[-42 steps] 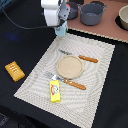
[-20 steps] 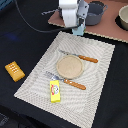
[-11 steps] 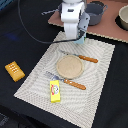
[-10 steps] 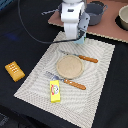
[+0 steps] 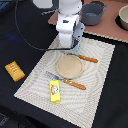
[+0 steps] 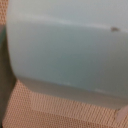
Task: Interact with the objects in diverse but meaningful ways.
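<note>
The pale blue carton (image 6: pixel 65 50) fills the wrist view, very close to the camera, with woven mat below it. In the exterior view my gripper (image 5: pixel 74 46) hangs low over the far edge of the placemat (image 5: pixel 35 85), just behind the tan plate, and seems shut on the carton (image 5: pixel 78 35); my fingers are hidden. The yellow butter block (image 5: pixel 55 91) lies on the mat's near part. The orange-yellow bread loaf (image 5: pixel 15 71) lies on the black table at the exterior view's left. The grey two-handled pot (image 5: pixel 93 12) stands at the back. The red ball-like food is out of view.
A round tan plate (image 5: pixel 69 66) sits mid-mat between two wooden-handled cutlery pieces (image 5: pixel 67 81) (image 5: pixel 84 58). A brown board (image 5: pixel 107 27) at the back carries the pot and a bowl (image 5: pixel 123 17). A black cable (image 5: pixel 22 35) loops over the table.
My arm has moved from the back of the table toward the exterior view's right and down to the mat's far edge, behind the plate. The other objects have not moved.
</note>
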